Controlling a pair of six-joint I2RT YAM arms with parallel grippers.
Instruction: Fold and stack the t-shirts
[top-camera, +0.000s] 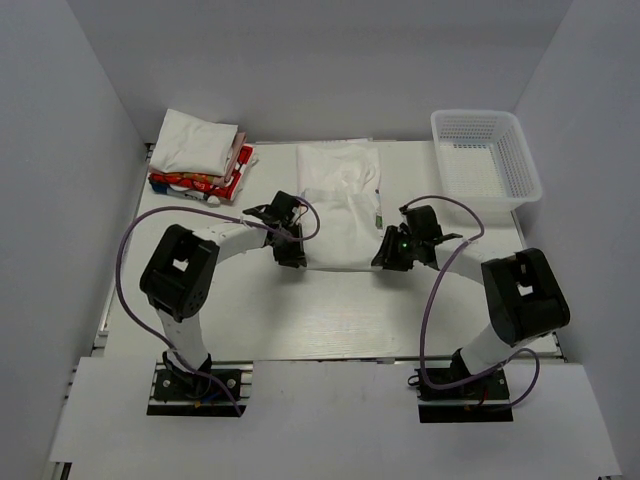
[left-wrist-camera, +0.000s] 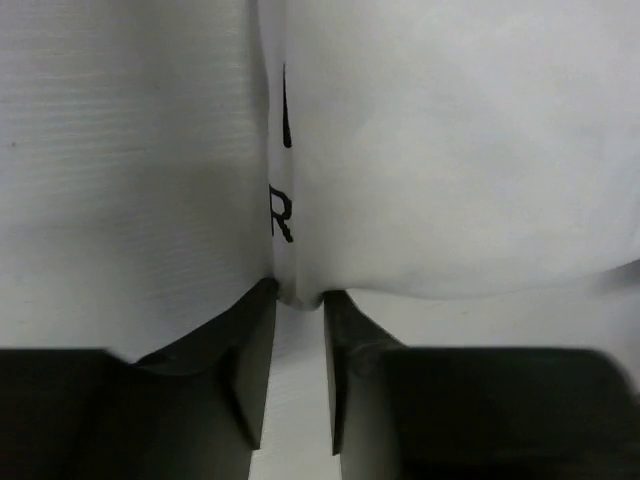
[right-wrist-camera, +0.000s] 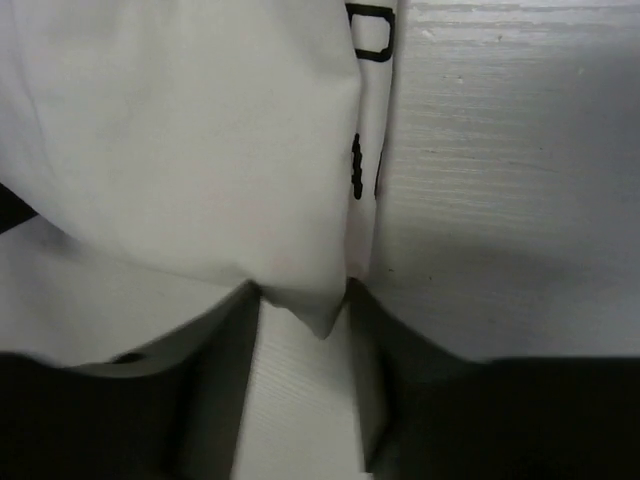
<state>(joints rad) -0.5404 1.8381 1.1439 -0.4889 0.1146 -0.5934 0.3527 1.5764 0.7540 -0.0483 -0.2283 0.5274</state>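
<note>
A white t-shirt (top-camera: 335, 200) with small dark lettering lies lengthwise in the middle of the table, folded into a narrow strip. My left gripper (top-camera: 291, 255) is at its near left corner. In the left wrist view the left gripper (left-wrist-camera: 298, 292) has its jaws drawn close, with a bunched edge of the t-shirt (left-wrist-camera: 450, 150) pinched between the tips. My right gripper (top-camera: 388, 258) is at the near right corner. The right wrist view shows the right gripper (right-wrist-camera: 303, 295) with a hanging corner of the t-shirt (right-wrist-camera: 180, 130) filling the gap between its tips.
A stack of folded t-shirts (top-camera: 200, 155), white on top and red patterned below, sits at the back left. A white mesh basket (top-camera: 485, 160) stands at the back right. Grey walls close in the table on three sides.
</note>
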